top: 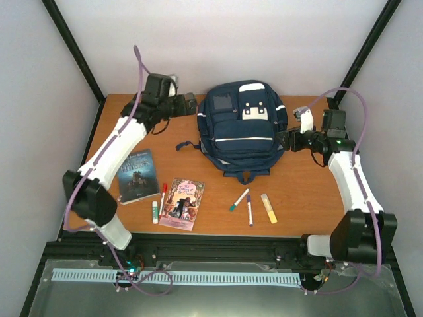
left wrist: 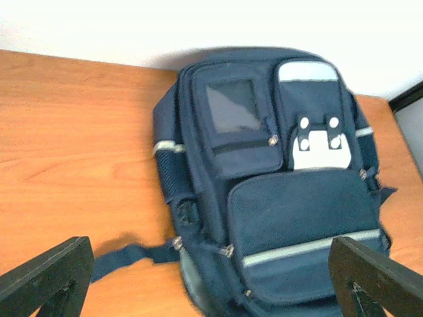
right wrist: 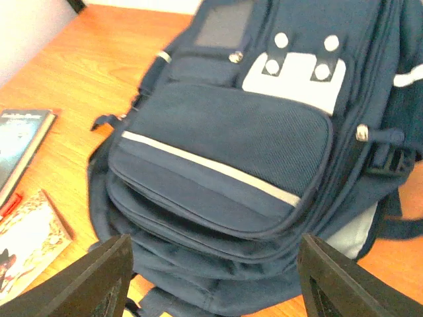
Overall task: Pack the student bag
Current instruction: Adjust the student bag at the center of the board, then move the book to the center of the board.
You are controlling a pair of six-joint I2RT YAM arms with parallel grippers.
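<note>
Student bag point(top: 241, 129) lies flat on its back at 12 o'clock on the counter point(top: 310, 198), front pockets up and top end toward the far wall. From above, you have your left hand point(top: 190, 104) just off the bag's 10 o'clock corner and your right hand point(top: 284, 140) close against its 3 o'clock side. Nearer you, from 8 o'clock round to 5 o'clock, lie a dark book point(top: 137, 175), a red marker point(top: 163, 198), a glue stick point(top: 155, 211), a pink book point(top: 182, 203), a green-capped marker point(top: 239, 199), a purple-capped marker point(top: 249, 210) and a yellow highlighter point(top: 268, 208), all apart from the bag.

In your left wrist view the bag fills the centre and right, its clear window pocket point(left wrist: 231, 109) beside a white patch point(left wrist: 320, 145). A dark strap point(left wrist: 125, 254) trails off its side at 8 o'clock. Your left fingers point(left wrist: 46, 277) stand spread wide at the bottom corners with nothing held between them.

In your right wrist view the bag takes up most of the frame, its white-striped front pocket point(right wrist: 225, 158) in the middle. The dark book shows at 9 o'clock and the pink one at 8 o'clock. Your right fingers point(right wrist: 99, 277) are likewise parted wide and grip nothing.
</note>
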